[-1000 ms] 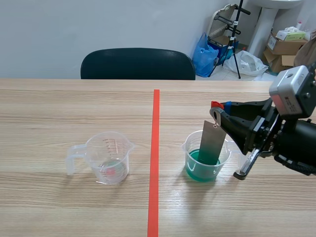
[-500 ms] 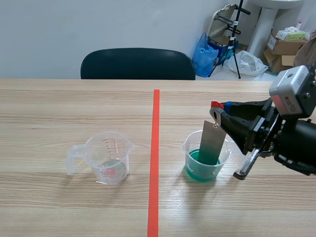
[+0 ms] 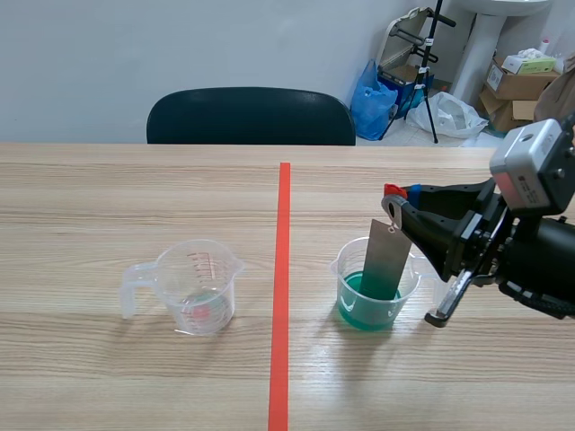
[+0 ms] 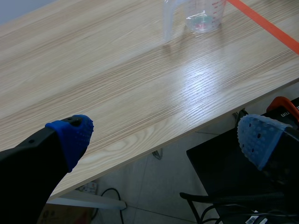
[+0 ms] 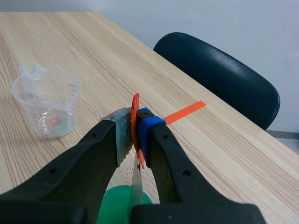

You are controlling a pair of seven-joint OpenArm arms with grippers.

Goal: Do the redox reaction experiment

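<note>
Clamped between the closed fingers of the right gripper: grey metal strip, tilted, lower end dipped in the green liquid of the clear beaker, right of the red tape line. Left of that line, well apart: clear measuring cup. Behind the table: black chair, blue bag, cardboard boxes.

Scene and right wrist views: orange-red tag pinched together with the strip's top.

Left wrist view only: left gripper, fingers spread wide, out past the table edge, measuring cup far ahead.
</note>
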